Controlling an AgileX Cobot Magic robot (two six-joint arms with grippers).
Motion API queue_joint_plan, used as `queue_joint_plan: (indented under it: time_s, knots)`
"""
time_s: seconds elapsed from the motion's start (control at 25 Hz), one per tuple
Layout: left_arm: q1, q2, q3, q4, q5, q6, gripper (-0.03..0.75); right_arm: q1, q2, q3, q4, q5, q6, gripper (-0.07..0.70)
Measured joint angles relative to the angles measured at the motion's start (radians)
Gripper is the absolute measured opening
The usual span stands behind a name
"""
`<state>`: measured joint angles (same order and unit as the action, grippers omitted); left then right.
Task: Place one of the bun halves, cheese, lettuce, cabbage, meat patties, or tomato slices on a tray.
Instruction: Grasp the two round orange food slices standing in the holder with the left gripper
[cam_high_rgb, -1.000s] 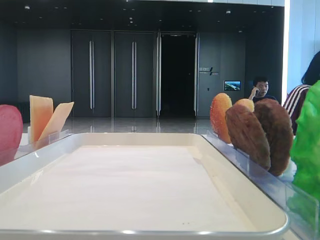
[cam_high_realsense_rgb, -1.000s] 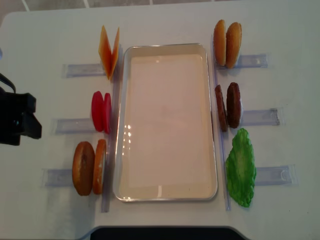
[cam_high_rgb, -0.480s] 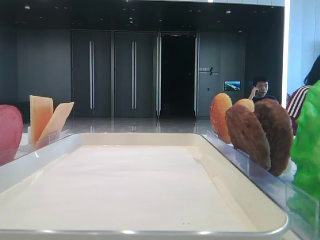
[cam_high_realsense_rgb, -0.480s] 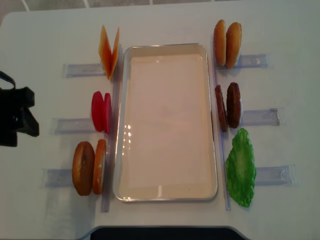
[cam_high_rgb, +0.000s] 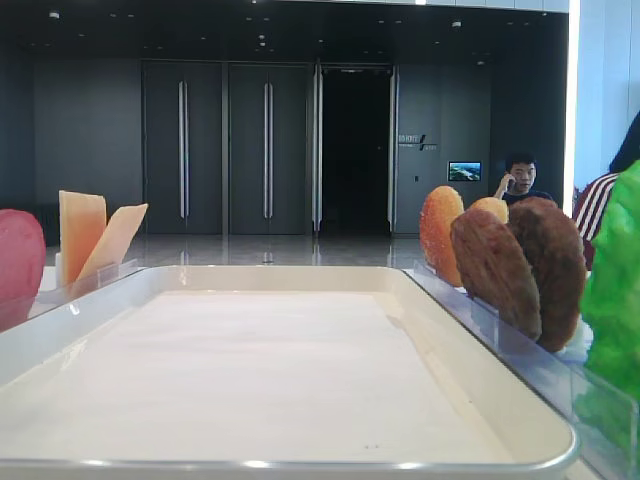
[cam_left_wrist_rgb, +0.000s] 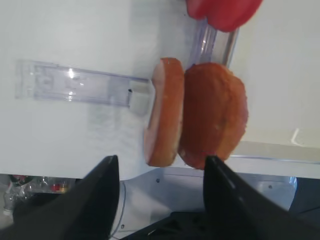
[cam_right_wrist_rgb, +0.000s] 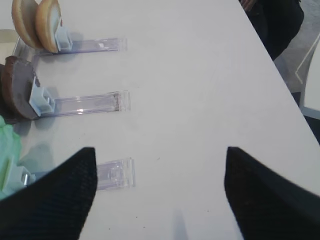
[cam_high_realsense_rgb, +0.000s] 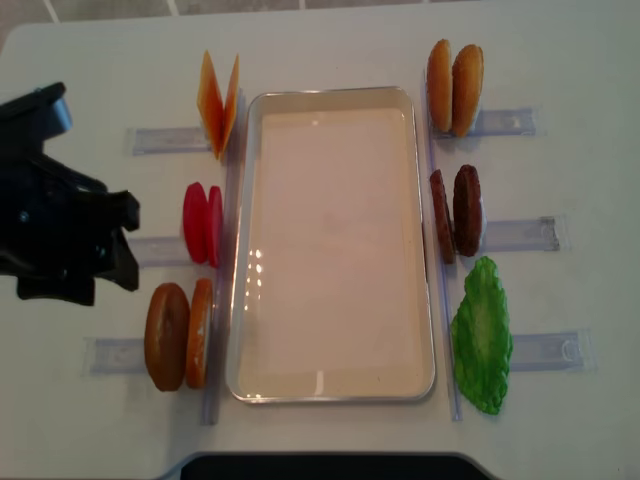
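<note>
The cream tray (cam_high_realsense_rgb: 335, 250) lies bare in the table's middle. On its left stand two cheese slices (cam_high_realsense_rgb: 220, 100), two tomato slices (cam_high_realsense_rgb: 203, 223) and two bun halves (cam_high_realsense_rgb: 180, 335). On its right stand two more bun halves (cam_high_realsense_rgb: 453, 88), two meat patties (cam_high_realsense_rgb: 455, 212) and a green lettuce leaf (cam_high_realsense_rgb: 482, 335). My left gripper (cam_high_realsense_rgb: 122, 245) hovers left of the tomato slices, open and holding nothing. In the left wrist view the bun halves (cam_left_wrist_rgb: 195, 117) sit just beyond the left gripper (cam_left_wrist_rgb: 161, 162). My right gripper (cam_right_wrist_rgb: 157, 152) is open over bare table, right of the racks.
Clear plastic racks (cam_high_realsense_rgb: 160, 140) stick out from both sides of the tray, with their ends (cam_right_wrist_rgb: 85, 103) on the white table. The table's front edge (cam_high_realsense_rgb: 320, 465) is close below the tray. A person (cam_high_rgb: 520, 180) sits far behind.
My left arm has come in from the left edge, rightward toward the tomato slices and bun halves. The food pieces have not moved.
</note>
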<state>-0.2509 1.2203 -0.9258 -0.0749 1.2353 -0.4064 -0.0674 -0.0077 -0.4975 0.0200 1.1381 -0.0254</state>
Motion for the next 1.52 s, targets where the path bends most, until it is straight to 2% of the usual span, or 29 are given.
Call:
queue_joint_plan:
  time_s: [0.08, 0.28, 0.52, 1.12, 1.52]
  knots:
    - [-0.062, 0.021, 0.0, 0.0, -0.006, -0.043, 0.412, 0.0, 0.0, 0.0, 0.0, 0.0, 0.0, 0.533]
    - [-0.186, 0.065, -0.001, -0.003, -0.069, -0.122, 0.412, 0.0, 0.0, 0.0, 0.0, 0.0, 0.0, 0.533]
    - [-0.257, 0.108, -0.022, -0.003, -0.098, -0.171, 0.412, 0.0, 0.0, 0.0, 0.0, 0.0, 0.0, 0.533]
    - [-0.263, 0.201, -0.023, 0.037, -0.109, -0.181, 0.412, 0.0, 0.0, 0.0, 0.0, 0.0, 0.0, 0.533]
    - [-0.263, 0.259, -0.023, 0.043, -0.143, -0.181, 0.412, 0.0, 0.0, 0.0, 0.0, 0.0, 0.0, 0.533]
